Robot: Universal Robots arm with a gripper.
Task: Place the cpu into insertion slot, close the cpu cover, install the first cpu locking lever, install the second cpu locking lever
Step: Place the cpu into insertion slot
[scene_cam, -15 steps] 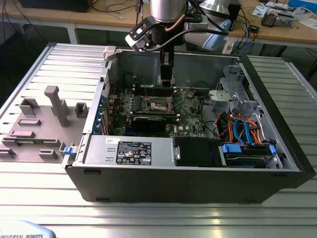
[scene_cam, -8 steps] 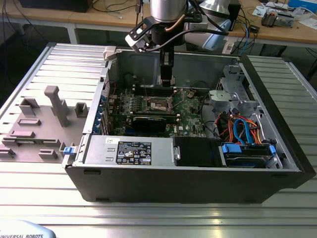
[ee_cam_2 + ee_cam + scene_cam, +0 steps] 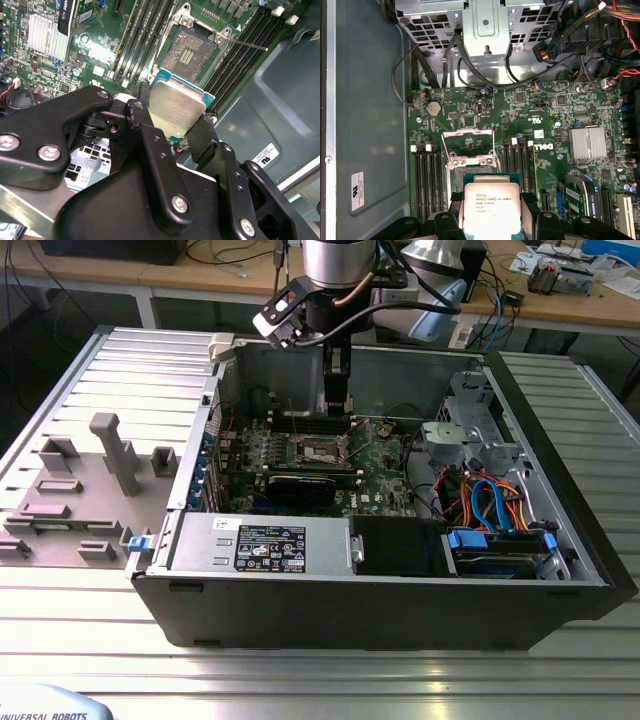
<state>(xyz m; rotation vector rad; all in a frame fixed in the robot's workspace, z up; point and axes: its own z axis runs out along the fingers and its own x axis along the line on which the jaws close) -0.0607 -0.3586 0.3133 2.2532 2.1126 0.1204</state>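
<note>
Cpu (image 3: 176, 107) first: in the second wrist view it is pinched by its edges between the two black fingers of the gripper (image 3: 172, 120), its pale metal top facing the camera and its green border showing along one side. It hangs above the motherboard (image 3: 90, 55) and is not yet seated. Beyond it lies the insertion slot (image 3: 189, 55), uncovered, with its dark contact field exposed and the long memory slots (image 3: 145, 45) on either side.

In the first wrist view the chip is again clamped between the fingers. Just past it the cpu cover (image 3: 469, 132) appears swung open, with board visible through its square window.

In the exterior view the arm reaches down into the open computer case (image 3: 400, 590), with the gripper just above the socket area in the middle of the board.

The main danger, as I judge it, is the bare contact field. A chip that arrives tilted, rotated or off-centre could catch the silver rim or press unevenly and bend contacts. The hold is only on thin edges, so a slip could drop the chip askew. The open cover stands near the path and could snag a finger or the chip.
</note>
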